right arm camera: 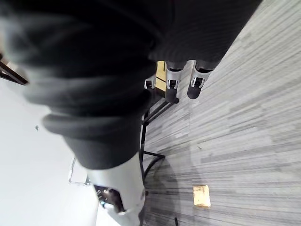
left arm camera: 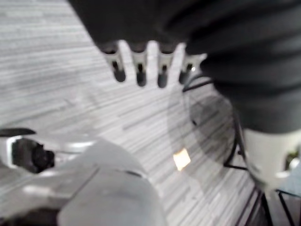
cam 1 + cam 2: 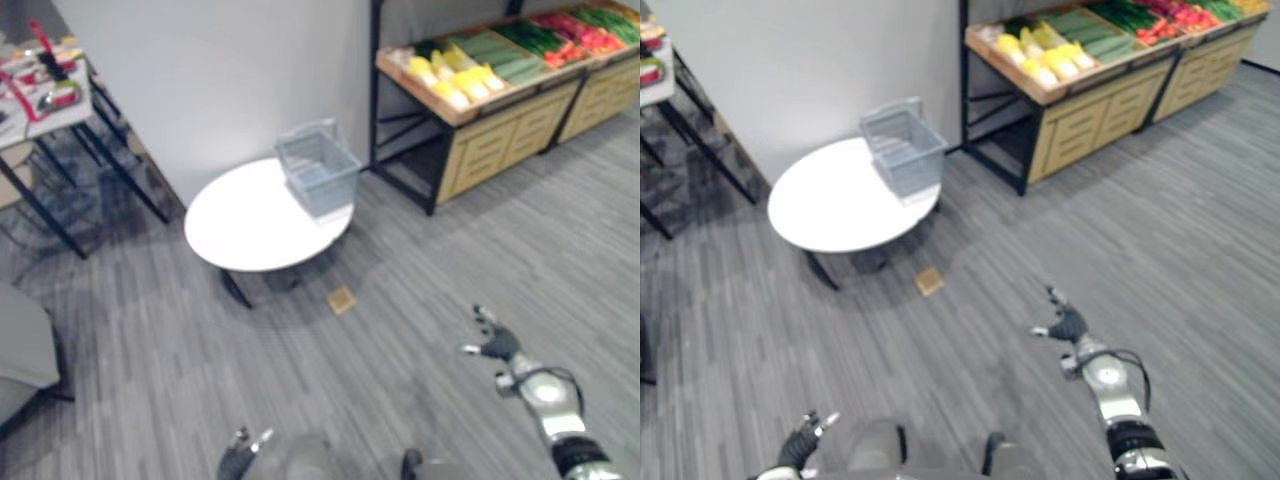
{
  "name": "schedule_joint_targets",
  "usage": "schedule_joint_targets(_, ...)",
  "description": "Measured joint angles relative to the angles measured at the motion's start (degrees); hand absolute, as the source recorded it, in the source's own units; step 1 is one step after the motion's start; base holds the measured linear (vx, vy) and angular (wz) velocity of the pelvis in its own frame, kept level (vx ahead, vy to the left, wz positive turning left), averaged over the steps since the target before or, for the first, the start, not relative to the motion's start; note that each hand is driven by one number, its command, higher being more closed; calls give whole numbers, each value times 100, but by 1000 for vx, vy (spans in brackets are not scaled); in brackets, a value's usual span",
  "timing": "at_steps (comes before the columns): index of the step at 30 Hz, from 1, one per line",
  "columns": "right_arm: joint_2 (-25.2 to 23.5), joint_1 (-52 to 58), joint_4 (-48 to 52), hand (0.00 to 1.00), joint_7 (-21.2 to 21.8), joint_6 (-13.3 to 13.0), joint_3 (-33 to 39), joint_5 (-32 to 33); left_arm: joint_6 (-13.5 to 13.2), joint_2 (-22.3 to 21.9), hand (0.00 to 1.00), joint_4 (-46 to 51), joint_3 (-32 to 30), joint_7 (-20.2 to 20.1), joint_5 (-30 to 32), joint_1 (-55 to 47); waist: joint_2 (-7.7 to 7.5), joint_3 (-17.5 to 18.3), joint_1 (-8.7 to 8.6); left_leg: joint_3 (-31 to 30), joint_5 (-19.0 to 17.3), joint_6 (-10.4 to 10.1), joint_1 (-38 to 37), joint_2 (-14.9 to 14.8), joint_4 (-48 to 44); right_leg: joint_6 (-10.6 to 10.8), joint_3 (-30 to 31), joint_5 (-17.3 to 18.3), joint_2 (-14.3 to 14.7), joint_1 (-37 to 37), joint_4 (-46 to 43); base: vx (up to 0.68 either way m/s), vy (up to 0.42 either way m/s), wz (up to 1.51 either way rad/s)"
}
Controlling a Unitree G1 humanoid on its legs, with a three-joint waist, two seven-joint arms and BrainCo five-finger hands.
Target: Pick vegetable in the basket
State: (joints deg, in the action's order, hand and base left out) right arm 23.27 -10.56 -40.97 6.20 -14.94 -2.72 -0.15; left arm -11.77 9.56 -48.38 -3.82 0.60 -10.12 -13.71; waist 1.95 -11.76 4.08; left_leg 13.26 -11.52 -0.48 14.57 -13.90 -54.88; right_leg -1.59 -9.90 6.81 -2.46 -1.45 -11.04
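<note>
A grey wire basket (image 3: pixel 318 170) stands on the right side of a round white table (image 3: pixel 250 225), with nothing visible inside it. Yellow vegetables (image 3: pixel 455 75), green vegetables (image 3: pixel 505 55) and red vegetables (image 3: pixel 580 30) lie in rows on a wooden display stand (image 3: pixel 500 130) at the far right. My right hand (image 3: pixel 493 343) hangs over the floor well short of the stand, fingers spread and holding nothing. Low near my body, my left hand (image 3: pixel 240 460) also has relaxed fingers (image 2: pixel 139 66) and is empty.
A small tan square (image 3: pixel 342 299) lies on the grey floor just in front of the round table. A black-legged table (image 3: pixel 45 120) with red items stands at the far left. A grey seat (image 3: pixel 20 350) sits at the left edge. A white wall (image 3: pixel 230 70) rises behind the round table.
</note>
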Motion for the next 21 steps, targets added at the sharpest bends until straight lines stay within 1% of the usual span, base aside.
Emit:
schedule_joint_targets(1,9,-181,-6,0,-117,1,10,-93,-7,-4,0,0,1,-70,-1,37,-39,-17,-1,422,-71,-22,27,173,958,8,-110,101,-44,-208,115,504,-98,40)
schedule_joint_targets(2,13,-294,-19,0,-188,3,10,-160,-15,-10,0,7,1,-98,1,66,-64,-32,-3,667,-69,-44,25,281,1509,23,-163,140,-63,-298,173,501,-46,48)
schedule_joint_targets(3,32,-536,-36,0,-281,32,2,-237,-65,-50,0,-7,1,-97,12,95,-94,-44,-14,1156,117,-112,10,550,2731,84,-301,204,-114,-463,334,486,-11,53)
schedule_joint_targets(4,85,-765,-48,0,-383,69,-1,-344,-172,-116,0,-87,9,-96,18,112,-71,-41,-22,1638,546,-135,22,809,3863,187,-454,272,-110,-651,516,472,5,52)
schedule_joint_targets(5,117,-874,-49,0,-418,98,-13,-389,-206,-152,0,-139,9,-93,20,105,-49,-42,-6,1785,758,-159,31,891,4262,229,-500,339,-79,-751,559,577,71,41)
schedule_joint_targets(6,152,-1066,-50,0,-473,189,-49,-454,-216,-200,0,-203,5,-88,18,44,37,-23,102,1913,977,-179,102,900,4664,311,-543,570,9,-928,538,391,66,16)
schedule_joint_targets(7,157,-1094,-50,0,-479,201,-56,-459,-216,-211,0,-205,4,-87,19,27,50,-14,117,1911,982,-172,128,891,4679,320,-548,608,26,-945,514,509,126,13)
schedule_joint_targets(8,146,-1297,-97,0,-595,222,-178,-639,-222,-224,0,-224,-3,-93,19,-66,51,40,262,1809,1140,96,170,868,4442,459,-564,1223,-70,-976,-160,419,111,3)
schedule_joint_targets(9,111,-1436,-237,0,-619,209,-318,-695,-210,-241,0,-314,-33,-90,20,-111,-115,41,342,1799,1165,230,120,982,4312,567,-534,1428,-327,-686,-1080,618,180,13)
schedule_joint_targets(10,26,-1615,-456,0,-602,186,-448,-812,-148,-254,0,-362,-37,-98,42,-132,-252,56,393,1789,1072,553,-33,1144,4300,747,-534,1229,-723,-69,-2728,579,185,20)
schedule_joint_targets(11,-49,-1710,-544,0,-595,182,-456,-885,-128,-183,0,-367,-41,-104,96,-122,-346,47,387,1696,918,758,-129,1241,4160,688,-525,1006,-996,366,-3767,462,166,43)
schedule_joint_targets(12,-70,-1796,-578,0,-596,165,-455,-944,-75,-120,0,-369,-41,-105,177,-80,-380,29,383,1555,743,847,-224,1312,4031,592,-514,1038,-1151,627,-4359,538,150,67)
schedule_joint_targets(13,-50,-1967,-691,0,-602,121,-454,-1063,-39,-74,0,-369,-41,-109,265,-27,-341,3,360,1317,566,812,-441,1381,3994,466,-504,1115,-1210,847,-4577,534,107,90)
schedule_joint_targets(14,-24,-2101,-722,0,-613,96,-454,-1112,-55,-38,0,-361,-49,-113,370,9,-290,-25,273,1064,461,755,-719,1421,4084,439,-488,1159,-1142,1027,-4347,444,83,92)
schedule_joint_targets(15,-22,-2157,-715,0,-621,59,-454,-1112,-69,-13,0,-354,-53,-120,406,12,-267,-26,239,928,431,729,-854,1432,4156,440,-454,1159,-1052,1116,-4086,423,29,113)
schedule_joint_targets(16,24,-2223,-503,0,-649,53,-445,-1111,-71,81,0,-307,-37,-166,420,65,-220,-46,192,594,375,669,-1131,1436,4364,546,-202,1095,-754,1389,-3040,253,-1,90)
schedule_joint_targets(17,39,-2225,-440,0,-654,55,-445,-1111,-73,103,0,-288,-34,-176,421,74,-220,-47,175,512,368,656,-1171,1439,4400,591,-146,1067,-705,1446,-2800,500,-33,121)
schedule_joint_targets(18,77,-2227,-170,0,-702,114,-440,-1114,-59,206,0,-239,28,-209,418,122,-226,-54,93,240,354,610,-1285,1473,4530,786,66,812,-553,1638,-1732,436,-77,109)
schedule_joint_targets(19,133,-2235,9,0,-784,200,-431,-1114,-29,210,0,-232,73,-213,416,223,-285,-88,96,32,284,506,-1402,1505,4565,874,230,338,-473,1737,-649,531,-101,115)
schedule_joint_targets(20,144,-2244,18,0,-828,225,-431,-1114,-10,257,0,-226,68,-204,415,259,-325,-102,103,-46,267,477,-1472,1532,4558,948,282,111,-465,1758,-157,473,-126,101)
schedule_joint_targets(21,139,-2243,13,0,-872,327,-431,-1129,2,286,0,-176,71,-203,416,257,-413,-142,152,-184,193,396,-1620,1637,4559,1011,380,-132,-500,1807,332,486,-154,94)
